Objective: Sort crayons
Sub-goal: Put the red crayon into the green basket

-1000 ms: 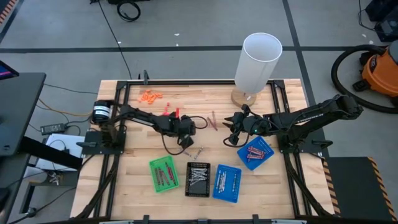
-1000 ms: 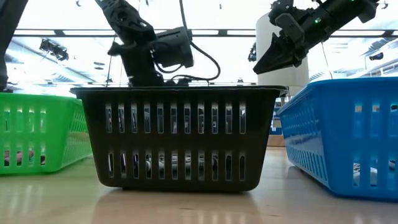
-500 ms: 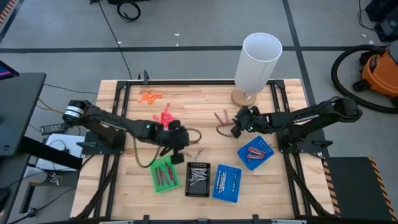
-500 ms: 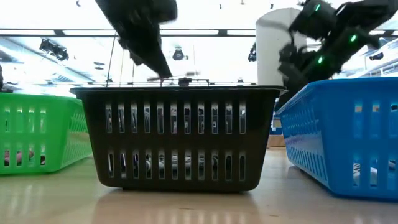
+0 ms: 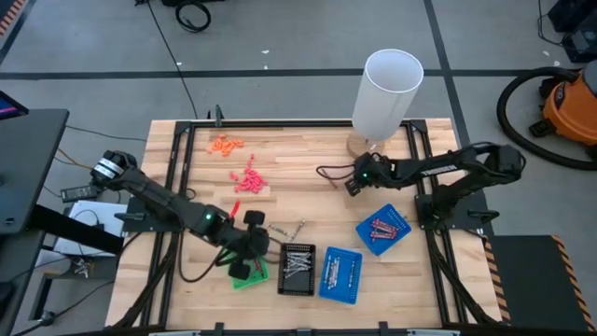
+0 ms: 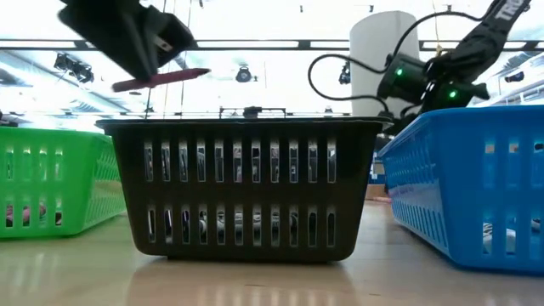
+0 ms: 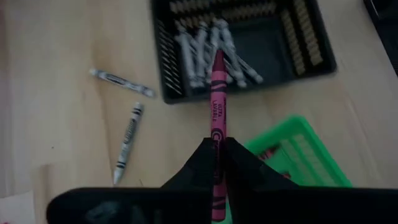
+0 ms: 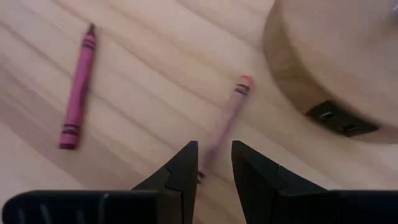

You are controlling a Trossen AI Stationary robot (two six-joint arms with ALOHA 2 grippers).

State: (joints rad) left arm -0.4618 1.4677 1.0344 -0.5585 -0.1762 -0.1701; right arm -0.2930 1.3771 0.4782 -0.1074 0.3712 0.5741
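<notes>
Item 1. Left pincer (image 5: 250,254): I see it clamped shut on a dark red crayon (image 7: 217,109), which juts forward from between the fingers (image 7: 198,163). The pincer hangs over the green tray (image 5: 252,276), with the black tray (image 5: 297,269) just ahead of the crayon's tip. In the low view the held crayon (image 6: 161,79) sits roughly level, above the black tray's rim (image 6: 242,126).

Item 2. Black tray: holds a heap of silvery grey crayons (image 7: 208,50). Two more grey crayons (image 7: 126,144) lie loose on the desk (image 5: 308,201), beside that tray and off to the side of the left pincer.

Item 3. Green tray: I can make out dark red sticks inside it (image 7: 268,152), under and beside the left pincer.

Item 4. Right pincer (image 5: 353,181): low over the desk near the wooden base (image 8: 336,62) of the white cylinder (image 5: 384,91). Its fingers (image 8: 182,167) stand narrowly apart and hold nothing. One pinkish-maroon crayon (image 8: 225,121) lies on the desk directly ahead, its near end running in between the fingertips; a second dark red crayon (image 8: 77,87) lies farther off to the side.

Item 5. Two blue trays (image 5: 339,273): near the black tray; one (image 5: 382,229) carries dark red crayons.
</notes>
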